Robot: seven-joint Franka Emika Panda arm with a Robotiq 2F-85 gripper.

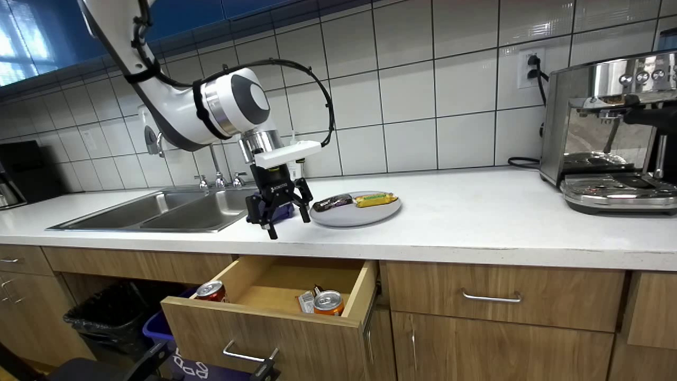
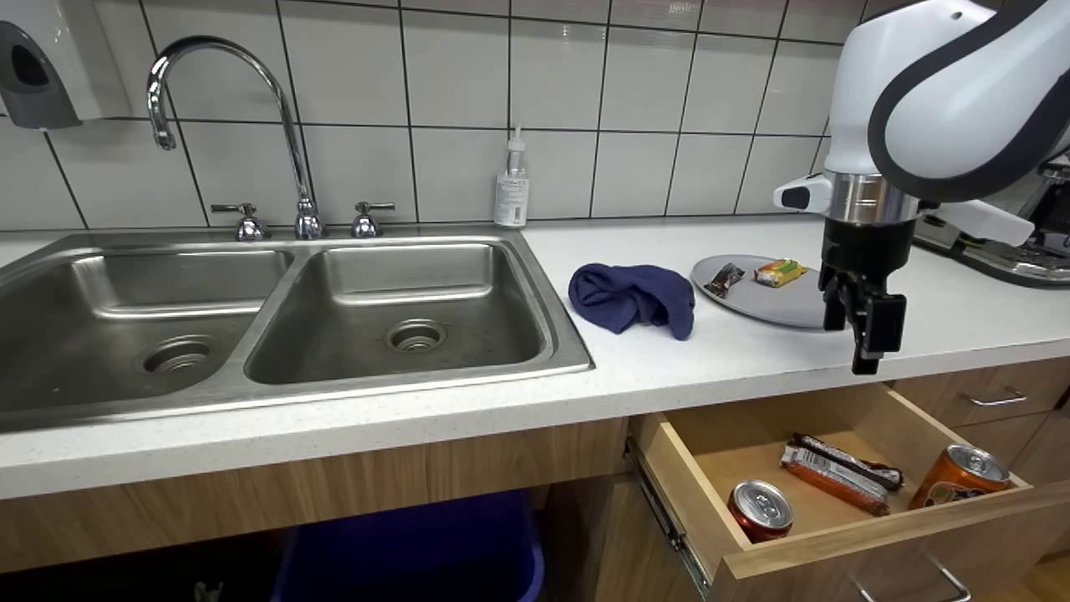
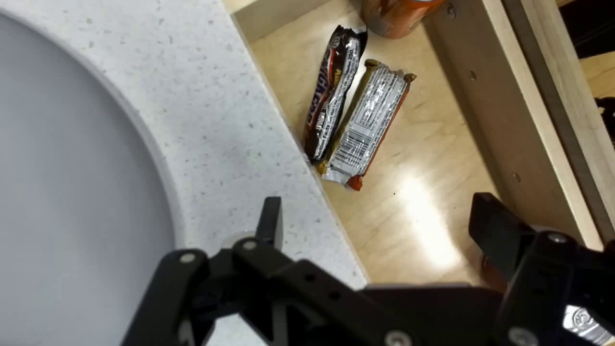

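Note:
My gripper (image 1: 290, 227) (image 2: 853, 347) (image 3: 377, 211) is open and holds nothing. It points down above the counter's front edge and the pulled-out drawer (image 1: 238, 328) (image 2: 894, 535). In the wrist view one finger is over the white counter and the other over the drawer. In the drawer lie a dark wrapped bar (image 3: 334, 91) and a silver-backed bar (image 3: 367, 120) (image 2: 836, 483), side by side. An orange can (image 2: 960, 478) (image 1: 328, 303) and a red can (image 2: 761, 510) (image 1: 211, 291) stand near the drawer's front. The grey plate (image 1: 349, 217) (image 3: 72, 168) is beside the gripper.
The plate carries a dark bar (image 2: 724, 279) and a yellow bar (image 2: 780, 272). A blue cloth (image 2: 633, 297) lies between plate and double sink (image 2: 577, 359). A bottle (image 2: 512, 196) stands at the wall. A coffee machine (image 1: 613, 132) stands on the counter. A blue bin (image 2: 418, 543) is below.

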